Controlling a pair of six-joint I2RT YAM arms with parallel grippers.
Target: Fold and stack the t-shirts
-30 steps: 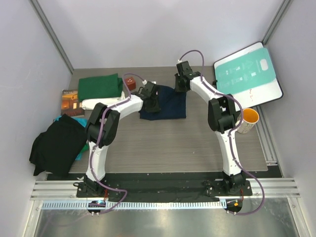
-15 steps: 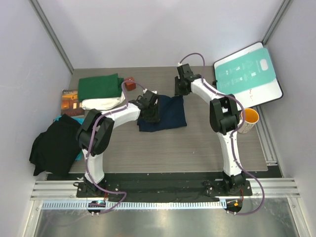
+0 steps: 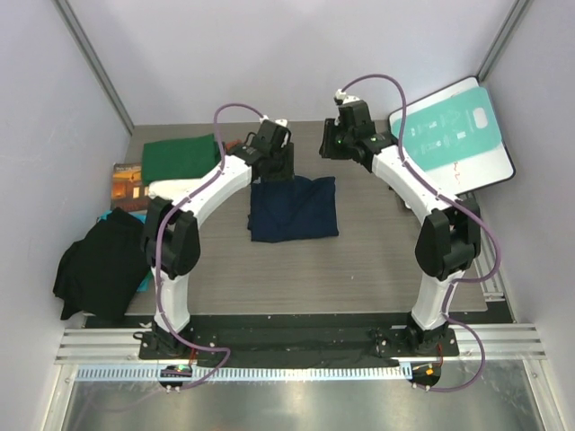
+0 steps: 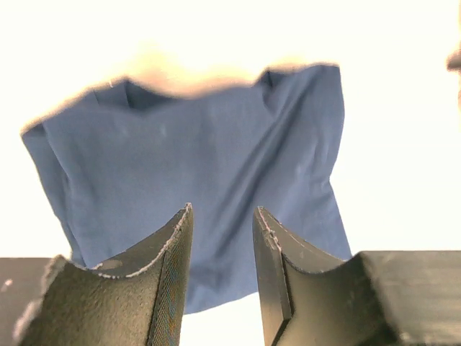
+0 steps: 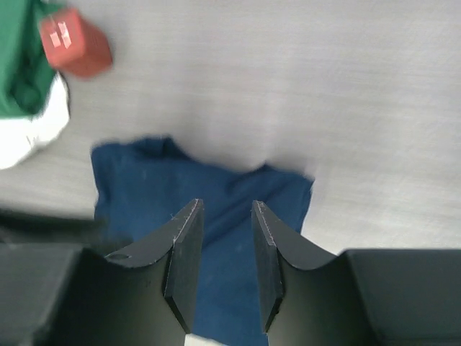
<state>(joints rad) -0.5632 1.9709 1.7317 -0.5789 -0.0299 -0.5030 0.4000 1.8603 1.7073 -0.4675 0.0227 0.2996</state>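
The navy t-shirt [image 3: 294,208] lies folded in a rough square at the middle of the table; it also shows in the left wrist view [image 4: 194,166] and the right wrist view [image 5: 216,209]. The dark green t-shirt [image 3: 182,157] lies folded at the back left, on the cream-white t-shirt [image 5: 29,133], which the left arm partly hides in the top view. My left gripper [image 3: 274,171] [image 4: 222,209] hangs open and empty above the navy shirt's far edge. My right gripper [image 3: 328,145] [image 5: 227,204] is open and empty, raised beyond the shirt's far right corner.
A teal-and-white board [image 3: 454,135] leans at the back right. A small red-brown block [image 5: 74,43] sits beside the green shirt. A brown-orange book [image 3: 130,180] and a heap of black cloth [image 3: 103,265] lie at the left edge.
Both grippers have let go of the navy shirt and risen back toward the far side. The shirt now lies flat and free, a little nearer the front.
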